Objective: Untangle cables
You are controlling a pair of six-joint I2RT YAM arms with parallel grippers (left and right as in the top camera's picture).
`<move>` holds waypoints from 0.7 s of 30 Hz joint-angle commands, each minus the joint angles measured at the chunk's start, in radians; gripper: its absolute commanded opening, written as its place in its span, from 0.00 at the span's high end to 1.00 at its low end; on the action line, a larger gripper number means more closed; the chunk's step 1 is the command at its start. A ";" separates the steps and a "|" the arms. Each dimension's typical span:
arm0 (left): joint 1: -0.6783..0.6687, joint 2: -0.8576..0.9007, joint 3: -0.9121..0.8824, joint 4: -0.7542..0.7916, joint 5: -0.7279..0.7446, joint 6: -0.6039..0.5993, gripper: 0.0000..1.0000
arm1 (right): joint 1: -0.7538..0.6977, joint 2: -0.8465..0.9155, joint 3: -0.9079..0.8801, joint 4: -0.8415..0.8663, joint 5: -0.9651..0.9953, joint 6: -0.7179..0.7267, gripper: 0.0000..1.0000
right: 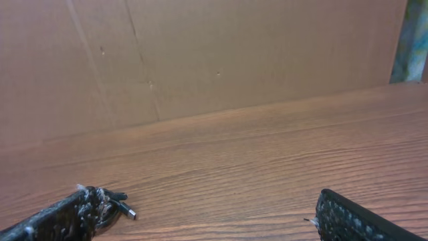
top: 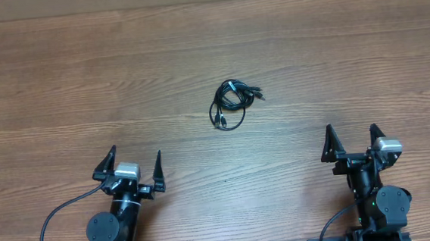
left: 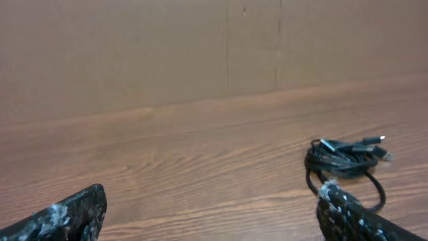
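The cables (top: 233, 102) lie bundled mid-worktop (top: 82, 69). The left tool (top: 135, 150) at seven o'clock and the right tool (top: 350, 126) at five are both spread wide.

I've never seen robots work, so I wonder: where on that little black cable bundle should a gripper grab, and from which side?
Probably the loose loop on the near side of the cables: it lies open and flat on the table, clear of the denser knot. Come straight down from above to straddle one strand. The left gripper and right gripper are open.
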 commanded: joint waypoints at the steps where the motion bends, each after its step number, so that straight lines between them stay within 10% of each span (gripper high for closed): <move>1: -0.006 -0.009 -0.004 0.010 -0.007 -0.051 0.00 | 0.005 -0.008 -0.010 0.005 0.010 -0.004 0.00; 21: -0.006 0.316 0.237 -0.127 -0.014 -0.092 0.00 | 0.005 -0.008 -0.010 0.005 0.010 -0.004 0.00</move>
